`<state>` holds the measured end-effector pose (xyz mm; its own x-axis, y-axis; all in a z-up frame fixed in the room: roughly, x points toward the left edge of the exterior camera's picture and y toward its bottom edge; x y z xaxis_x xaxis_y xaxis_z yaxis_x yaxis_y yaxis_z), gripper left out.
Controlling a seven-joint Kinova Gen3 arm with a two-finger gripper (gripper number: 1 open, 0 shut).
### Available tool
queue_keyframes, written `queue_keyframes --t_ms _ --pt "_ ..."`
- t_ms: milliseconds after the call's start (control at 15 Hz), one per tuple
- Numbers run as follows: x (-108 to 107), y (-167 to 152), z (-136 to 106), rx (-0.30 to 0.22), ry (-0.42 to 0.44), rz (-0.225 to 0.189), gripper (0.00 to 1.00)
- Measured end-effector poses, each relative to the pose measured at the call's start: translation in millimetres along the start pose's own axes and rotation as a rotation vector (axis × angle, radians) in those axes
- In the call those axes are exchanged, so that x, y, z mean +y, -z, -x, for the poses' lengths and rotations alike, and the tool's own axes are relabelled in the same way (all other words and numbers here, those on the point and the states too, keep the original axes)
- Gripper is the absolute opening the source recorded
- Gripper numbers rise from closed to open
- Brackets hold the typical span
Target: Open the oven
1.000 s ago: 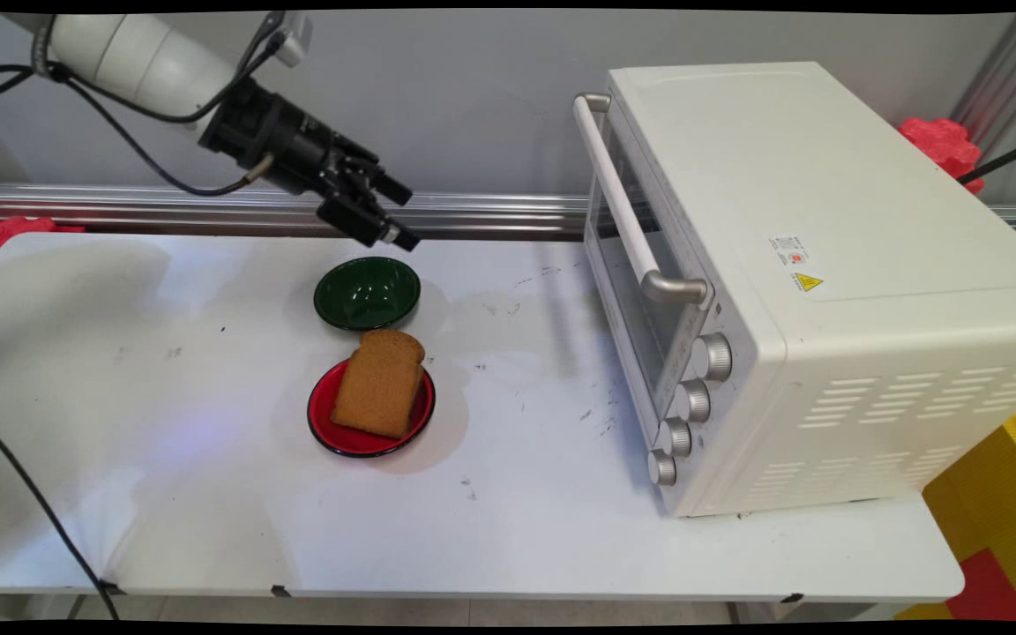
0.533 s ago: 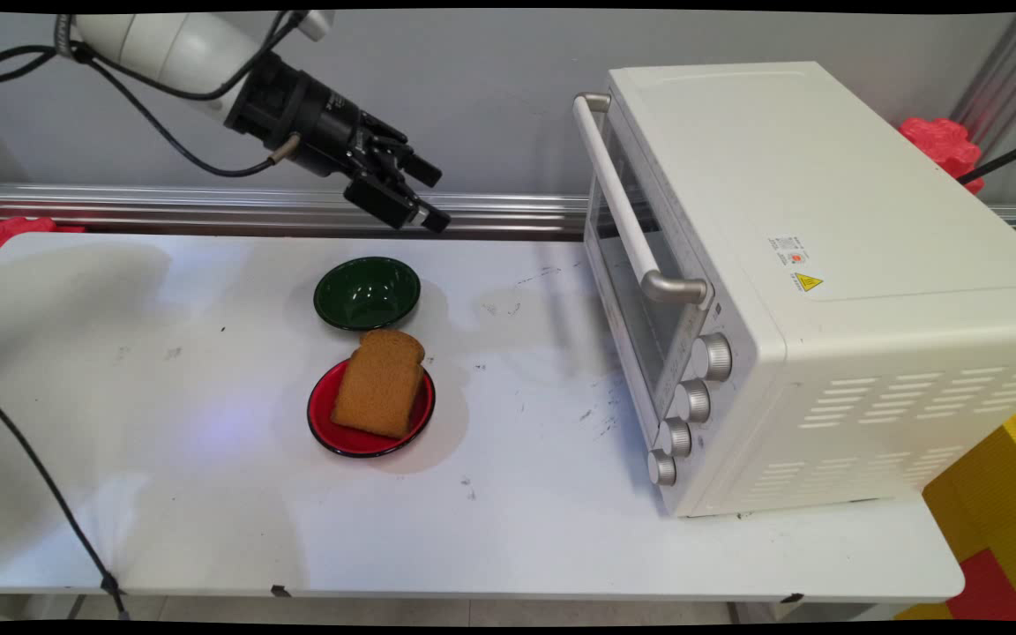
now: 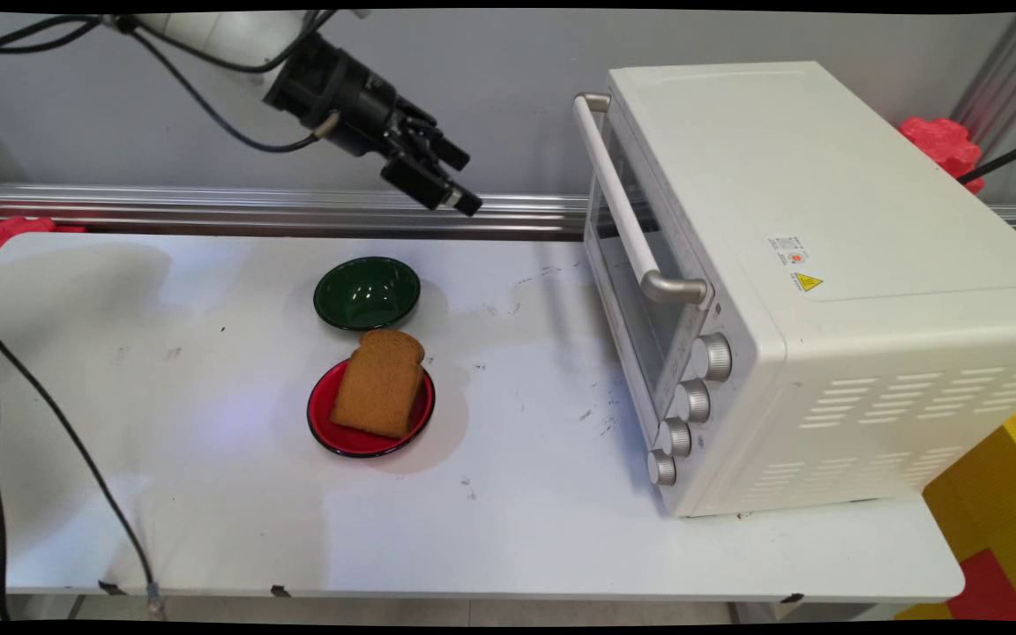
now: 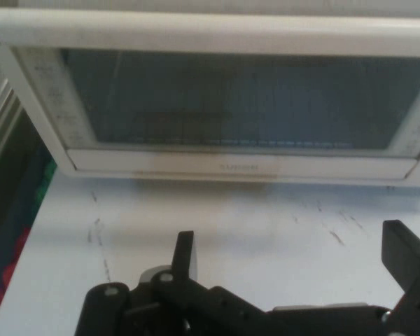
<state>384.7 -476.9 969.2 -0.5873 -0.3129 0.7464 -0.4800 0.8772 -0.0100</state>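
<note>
Tool [image 3: 458,183] with fingers [image 4: 184,253] spread and empty hangs over your tabletop's [image 3: 164,494] far edge, facing the closed oven [image 3: 790,265] at the right end, its handle [image 4: 210,31] nearest.

Grey wall [image 3: 490,79] (metal rail [image 3: 208,207] below) behind white table [image 3: 208,494].

Glossy green bowl [image 3: 367,293], matt white oven [image 3: 812,282] with brushed-metal knobs [image 3: 690,401].
</note>
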Motion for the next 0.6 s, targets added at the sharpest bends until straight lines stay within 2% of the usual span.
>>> queue_keyframes --t_ms 600 --pt "-4.0 -14.7 -47.8 0.003 -0.029 0.006 1.00"
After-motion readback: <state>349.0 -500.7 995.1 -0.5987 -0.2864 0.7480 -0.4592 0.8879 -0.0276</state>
